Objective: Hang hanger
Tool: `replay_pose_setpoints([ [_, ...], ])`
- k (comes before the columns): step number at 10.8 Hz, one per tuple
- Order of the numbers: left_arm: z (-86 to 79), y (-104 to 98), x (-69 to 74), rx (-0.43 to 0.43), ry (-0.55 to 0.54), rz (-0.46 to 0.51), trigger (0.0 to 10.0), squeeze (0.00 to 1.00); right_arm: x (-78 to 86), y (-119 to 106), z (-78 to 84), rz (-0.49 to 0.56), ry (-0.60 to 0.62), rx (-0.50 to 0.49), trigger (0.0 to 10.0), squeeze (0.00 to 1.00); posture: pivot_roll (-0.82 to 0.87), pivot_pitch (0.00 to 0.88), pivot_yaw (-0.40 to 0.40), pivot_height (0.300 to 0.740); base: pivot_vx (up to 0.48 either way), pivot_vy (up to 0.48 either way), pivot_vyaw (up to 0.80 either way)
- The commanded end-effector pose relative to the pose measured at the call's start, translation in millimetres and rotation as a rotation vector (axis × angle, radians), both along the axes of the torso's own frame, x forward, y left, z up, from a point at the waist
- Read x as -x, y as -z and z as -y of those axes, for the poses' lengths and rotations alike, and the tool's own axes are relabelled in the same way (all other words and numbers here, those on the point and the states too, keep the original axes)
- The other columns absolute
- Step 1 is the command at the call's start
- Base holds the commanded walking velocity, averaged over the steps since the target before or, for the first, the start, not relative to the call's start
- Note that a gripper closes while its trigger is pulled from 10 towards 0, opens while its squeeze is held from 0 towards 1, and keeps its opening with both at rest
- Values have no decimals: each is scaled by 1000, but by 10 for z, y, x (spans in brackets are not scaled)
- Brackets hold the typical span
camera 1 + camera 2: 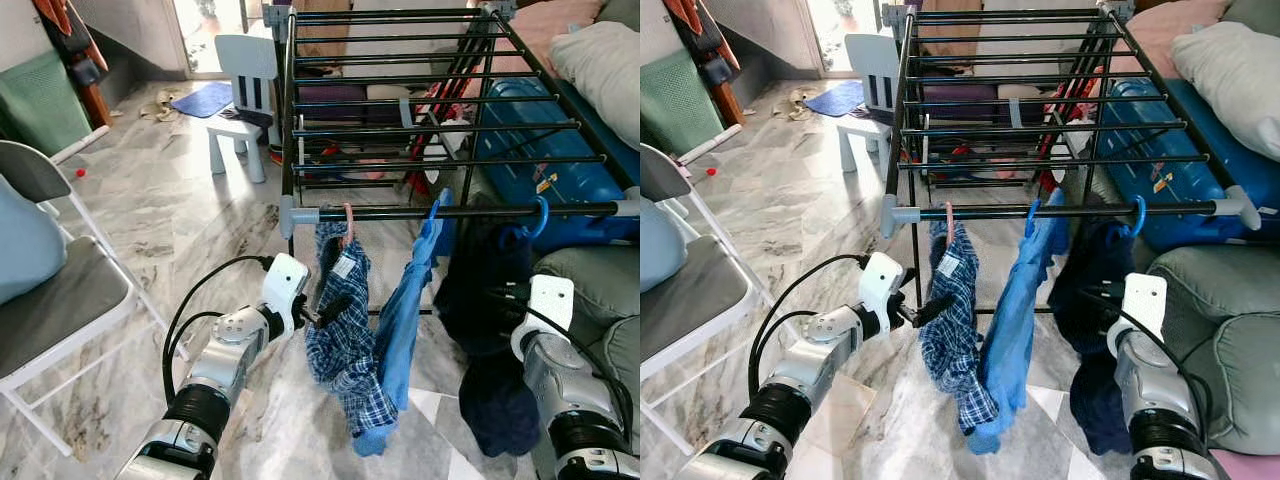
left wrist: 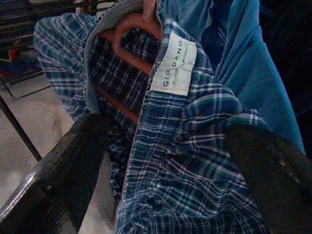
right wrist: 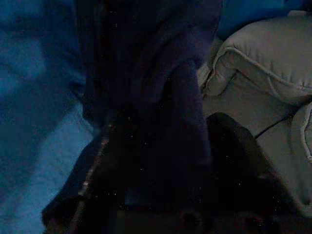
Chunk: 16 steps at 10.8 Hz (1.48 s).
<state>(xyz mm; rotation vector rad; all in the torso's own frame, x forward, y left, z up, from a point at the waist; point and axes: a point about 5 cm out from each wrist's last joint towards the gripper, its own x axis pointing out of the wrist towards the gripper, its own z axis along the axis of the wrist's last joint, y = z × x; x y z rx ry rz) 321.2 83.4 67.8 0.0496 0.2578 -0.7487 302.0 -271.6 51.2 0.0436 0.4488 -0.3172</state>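
Note:
A blue plaid shirt (image 1: pixel 345 350) hangs on a reddish-brown hanger (image 2: pixel 127 53) hooked over the front rail (image 1: pixel 480 211) of a black drying rack. My left gripper (image 1: pixel 330 308) is open at the shirt's collar, one finger on each side of the cloth (image 2: pixel 165 131). Beside the plaid shirt hangs a blue garment (image 1: pixel 400 320). To its right, a dark navy garment (image 1: pixel 480 290) hangs from a blue hanger hook (image 1: pixel 541 215). My right gripper (image 1: pixel 497 294) is up against the navy garment, open, with folds of it between the fingers (image 3: pixel 161 126).
A grey folding chair (image 1: pixel 60 290) stands at the left and a white child's chair (image 1: pixel 245 80) behind the rack's left end. A blue suitcase (image 1: pixel 540 140) lies under the rack. A grey sofa (image 1: pixel 600 280) and a pillow (image 1: pixel 600 55) are at the right.

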Motion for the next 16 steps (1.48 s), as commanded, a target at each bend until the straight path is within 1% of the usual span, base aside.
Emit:
replay_pose_setpoints([
  [1, -7, -10, -5, -22, 2, 5, 10000, 0, -8, -16, 32, 7, 0, 11, 0, 0, -22, 13, 4, 740, 0, 0, 0],
  [4, 3, -5, 0, -27, 3, 6, 10000, 0, -13, 9, 24, 12, -4, 18, 0, 0, -23, 14, 3, 740, 0, 0, 0],
  [7, 30, 10, 7, -27, -3, 2, 10000, 0, 15, 27, 48, 23, 5, 29, 0, 0, -31, 11, -3, 740, 0, 0, 0],
  [10, 61, 24, 7, -23, -10, -3, 10000, 0, 2, -27, 40, 70, -6, 62, 0, 0, -35, 0, -9, 740, 0, 0, 0],
  [12, 70, 17, -19, -17, -54, 9, 10000, 0, 9, -47, 33, 104, -12, 92, 0, 0, -43, 0, -7, 740, 0, 0, 0],
  [14, 71, -4, -37, -15, -69, 24, 10000, 0, 30, -138, -49, 170, -62, 140, 0, 0, -48, 0, -13, 740, 0, 0, 0],
  [15, 80, -10, -43, -6, -88, 33, 10000, 0, 130, -195, -103, 222, -58, 173, 10000, 0, -52, 0, -21, 740, 0, 0, 0],
  [16, 87, 0, -41, -5, -103, 32, 10000, 0, 260, -230, -146, 266, -42, 188, 10000, 0, -53, 0, -26, 740, 0, 0, 0],
])
